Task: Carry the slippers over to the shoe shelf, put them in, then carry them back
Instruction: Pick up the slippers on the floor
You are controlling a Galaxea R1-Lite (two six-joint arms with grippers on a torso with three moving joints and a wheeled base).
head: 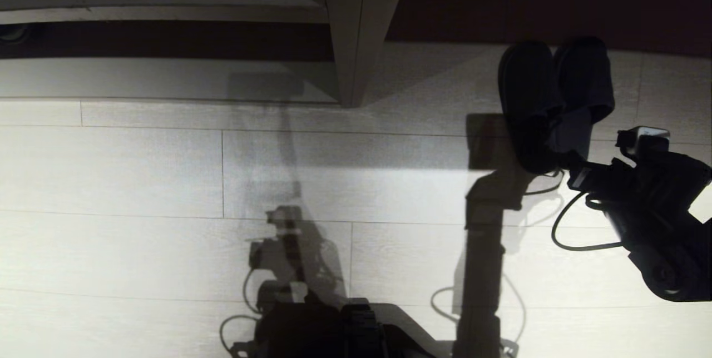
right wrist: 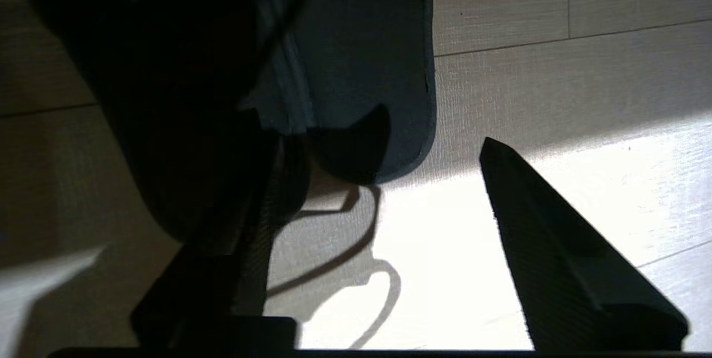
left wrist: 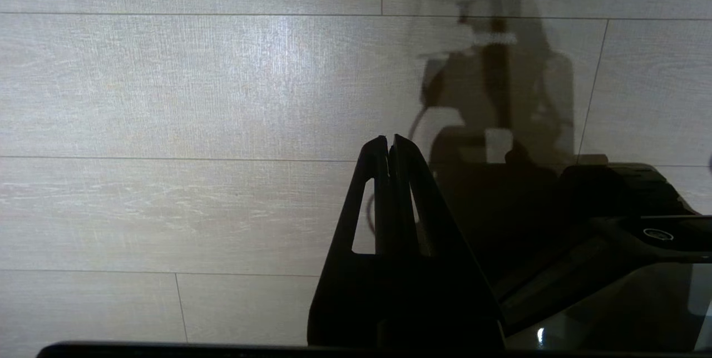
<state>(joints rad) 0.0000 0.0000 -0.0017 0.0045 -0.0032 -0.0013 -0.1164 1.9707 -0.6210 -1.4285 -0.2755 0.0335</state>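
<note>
The two dark slippers lie side by side on the pale floor at the right. Their toes point at the dark brown back of the shoe shelf, right of its slanted divider, and their heels face me. My right gripper is at the heels and stands open. In the right wrist view, one slipper's blue-grey heel lies just ahead of the gap of the right gripper. One finger is dark against the other slipper, and nothing is gripped. My left gripper hangs shut and empty over the floor.
The shelf's pale boards run along the far edge of the floor. Bright plank floor spreads to the left and front, crossed by my own shadow. My base shows dark at the near edge.
</note>
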